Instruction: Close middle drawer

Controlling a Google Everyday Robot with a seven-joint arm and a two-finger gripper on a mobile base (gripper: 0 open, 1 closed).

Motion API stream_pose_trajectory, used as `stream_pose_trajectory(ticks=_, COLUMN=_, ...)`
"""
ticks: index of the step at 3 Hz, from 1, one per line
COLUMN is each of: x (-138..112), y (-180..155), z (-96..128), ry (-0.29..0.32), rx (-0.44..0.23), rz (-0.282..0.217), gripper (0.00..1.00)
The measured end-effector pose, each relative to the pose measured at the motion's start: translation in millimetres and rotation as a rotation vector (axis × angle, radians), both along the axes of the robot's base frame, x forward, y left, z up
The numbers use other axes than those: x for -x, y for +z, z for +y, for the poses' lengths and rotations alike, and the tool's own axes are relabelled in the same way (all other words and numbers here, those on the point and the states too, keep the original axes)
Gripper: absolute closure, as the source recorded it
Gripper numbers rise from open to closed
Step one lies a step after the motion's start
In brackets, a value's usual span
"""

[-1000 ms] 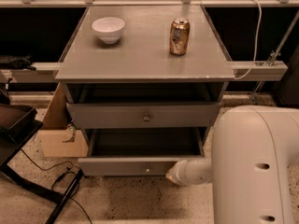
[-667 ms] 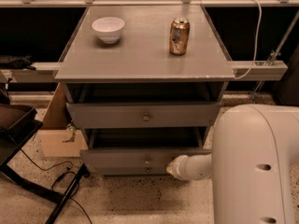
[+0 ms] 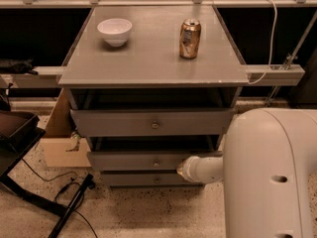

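The middle drawer (image 3: 129,160) is a wide grey front with a small round knob (image 3: 156,162), second of three in the grey cabinet. It stands out past the lowest drawer front (image 3: 133,179). My gripper (image 3: 182,169) is at the end of the white arm, low and right of the knob, against the middle drawer's front. The arm's bulky white body (image 3: 270,177) fills the lower right and hides the drawers' right ends.
The top drawer (image 3: 148,123) is partly pulled out. A white bowl (image 3: 115,30) and a golden can (image 3: 190,38) stand on the cabinet top (image 3: 148,63). A cardboard box (image 3: 62,143) and cables (image 3: 64,197) lie at the left on the floor.
The middle drawer has slid back into the cabinet from far out to about half open. My gripper has followed it inward, staying against its front.
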State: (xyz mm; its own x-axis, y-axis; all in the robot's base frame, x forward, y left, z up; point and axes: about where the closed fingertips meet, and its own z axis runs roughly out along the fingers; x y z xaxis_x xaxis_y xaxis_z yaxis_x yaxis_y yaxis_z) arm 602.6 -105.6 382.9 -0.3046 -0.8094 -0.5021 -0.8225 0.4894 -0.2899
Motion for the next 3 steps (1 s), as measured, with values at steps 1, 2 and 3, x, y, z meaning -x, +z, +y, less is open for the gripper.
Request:
stream_pose_trajectory(ticks=1, x=0.0, y=0.0, z=0.0, ry=0.000, rx=0.000, rz=0.000, gripper=0.88)
stream_pose_trajectory(ticks=2, x=0.0, y=0.0, z=0.0, ry=0.000, rx=0.000, rz=0.000, gripper=0.65)
stream_pose_trajectory(ticks=3, x=0.0, y=-0.1, z=0.1, ry=0.000, rx=0.000, rz=0.000, gripper=0.42)
